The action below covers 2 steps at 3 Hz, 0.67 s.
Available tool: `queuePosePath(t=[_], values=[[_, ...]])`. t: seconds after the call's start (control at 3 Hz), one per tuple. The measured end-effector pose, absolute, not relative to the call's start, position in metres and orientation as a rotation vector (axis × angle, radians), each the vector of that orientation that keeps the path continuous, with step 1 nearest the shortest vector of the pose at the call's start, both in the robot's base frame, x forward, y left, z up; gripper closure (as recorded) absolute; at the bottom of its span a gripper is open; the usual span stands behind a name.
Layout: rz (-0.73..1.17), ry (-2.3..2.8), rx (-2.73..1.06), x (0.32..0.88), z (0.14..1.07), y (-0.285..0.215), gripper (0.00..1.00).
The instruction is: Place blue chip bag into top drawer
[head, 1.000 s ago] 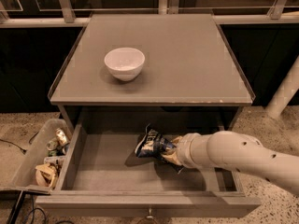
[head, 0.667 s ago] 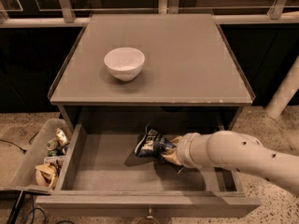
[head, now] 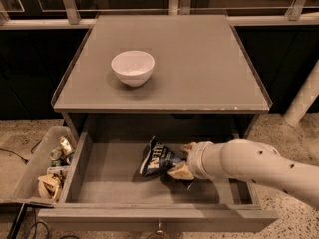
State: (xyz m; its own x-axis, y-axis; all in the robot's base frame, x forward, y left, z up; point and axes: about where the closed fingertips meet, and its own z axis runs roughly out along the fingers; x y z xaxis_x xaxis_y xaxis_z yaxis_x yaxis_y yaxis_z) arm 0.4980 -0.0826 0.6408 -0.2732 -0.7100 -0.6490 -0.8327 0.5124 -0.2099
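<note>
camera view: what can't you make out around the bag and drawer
Camera view:
- blue chip bag: right end hidden by the gripper, which is inside the top drawer.
- its floor at right: hidden by the arm.
- drawer pull: cut off by the bottom edge.
- bin clutter: too small to identify.

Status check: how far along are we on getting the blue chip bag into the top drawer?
Done: the top drawer is pulled open and the blue chip bag is inside it, on the floor. In hand: nothing; the hand has opened at the bag's right end. Left: pull the arm out of the drawer.
</note>
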Motion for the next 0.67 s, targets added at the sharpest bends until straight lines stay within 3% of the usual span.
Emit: queuePosePath(t=[0.33,0.67], values=[[0.222,2.048,-1.256,0.4980,0.6408,-0.0826,0.00],[0.222,2.048,-1.256,0.4980,0.6408,-0.0825,0.00]])
